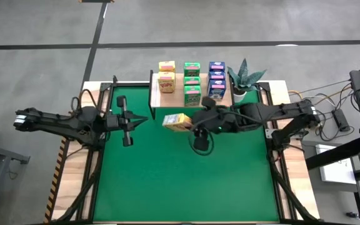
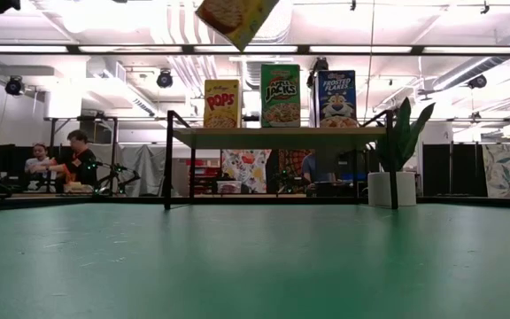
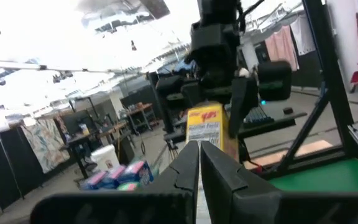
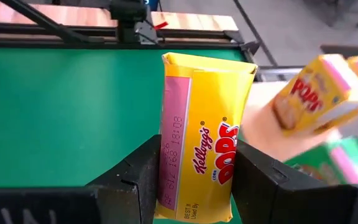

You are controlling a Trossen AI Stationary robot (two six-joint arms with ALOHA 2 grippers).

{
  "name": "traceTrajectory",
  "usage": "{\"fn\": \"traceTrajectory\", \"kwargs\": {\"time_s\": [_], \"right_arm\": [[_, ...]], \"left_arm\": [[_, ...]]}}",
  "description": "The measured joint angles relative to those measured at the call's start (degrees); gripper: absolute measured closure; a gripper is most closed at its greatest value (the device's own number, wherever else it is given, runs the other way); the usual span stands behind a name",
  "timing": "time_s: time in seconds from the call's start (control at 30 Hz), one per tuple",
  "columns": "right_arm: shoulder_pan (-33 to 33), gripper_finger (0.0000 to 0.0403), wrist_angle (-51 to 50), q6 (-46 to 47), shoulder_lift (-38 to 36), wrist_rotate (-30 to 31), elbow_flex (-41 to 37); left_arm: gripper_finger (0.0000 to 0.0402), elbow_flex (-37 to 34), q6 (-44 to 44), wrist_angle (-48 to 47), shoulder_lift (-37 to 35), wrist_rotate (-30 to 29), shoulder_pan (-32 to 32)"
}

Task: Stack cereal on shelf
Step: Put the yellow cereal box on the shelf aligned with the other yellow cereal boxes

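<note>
- I see my right gripper (image 4: 194, 180) clamped on a yellow Corn Pops box (image 1: 177, 122), held above the green mat (image 1: 167, 181) near the shelf (image 1: 174, 97).
- My left gripper (image 1: 144, 120) is closed, empty, hovering at the mat's left.

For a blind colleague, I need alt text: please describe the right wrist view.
The right pincer grips a yellow Pops cereal box between its two dark fingers, above the green table mat. Beyond it, yellow boxes and green boxes stand on the pale shelf.
</note>
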Motion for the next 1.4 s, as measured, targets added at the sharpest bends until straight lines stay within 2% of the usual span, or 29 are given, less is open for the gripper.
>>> {"fn": "traceTrajectory", "kwargs": {"time_s": [0.33, 0.6, 0.93, 1.4], "right_arm": [[-6.5, 0.025, -5.8, -16.9, 12.5, -0.1, 18.8], [-12.1, 0.0251, -12.3, -23.6, 21.0, -0.1, 27.9], [-16.0, 0.0252, -15.6, -27.9, 25.4, -0.4, 29.0], [-17.4, 0.0252, -14.7, -29.0, 25.6, -2.1, 28.4]], "left_arm": [[0.0402, 0.0, 2.0, -1.8, -2.4, -0.1, 0.0], [0.0402, 0.0, 2.5, -3.5, -3.1, -0.1, 0.0], [0.0402, 0.0, 2.5, -3.6, -3.1, -0.1, 0.0], [0.0402, 0.0, 2.5, -3.6, -2.7, -0.1, 0.0]]}}
